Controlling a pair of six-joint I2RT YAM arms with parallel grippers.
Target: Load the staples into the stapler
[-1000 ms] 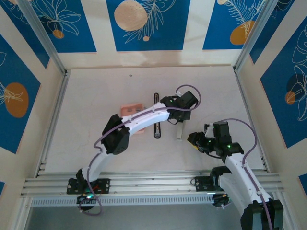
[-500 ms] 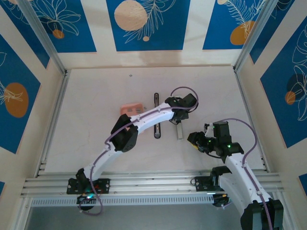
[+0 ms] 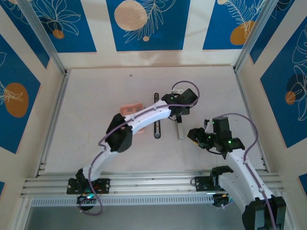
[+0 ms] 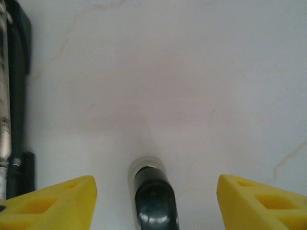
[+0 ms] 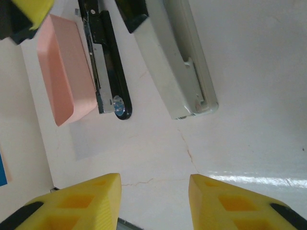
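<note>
Your pink box (image 5: pixel 67 72) lies flat on the table (image 3: pixel 96 86), and from here you cannot tell what is in it; no loose staples show. The black stapler (image 5: pixel 109 72) lies just beside the box with its silvery channel facing up, and whether that channel is loaded is too small to tell. The silvery-white bar (image 5: pixel 175 62) lies apart on its other side, with bare table between them. Your left end effector (image 4: pixel 156 187) stands wide over the bar's far end, its yellow fingers (image 4: pixel 53 203) clear of a dark rounded piece (image 4: pixel 153 206) between them. Your right end effector (image 5: pixel 153 184) is parted on nothing, over bare table near the bar's near end. You have free table on the far side and left, with metal rails (image 3: pixel 53 120) along the edges.
</note>
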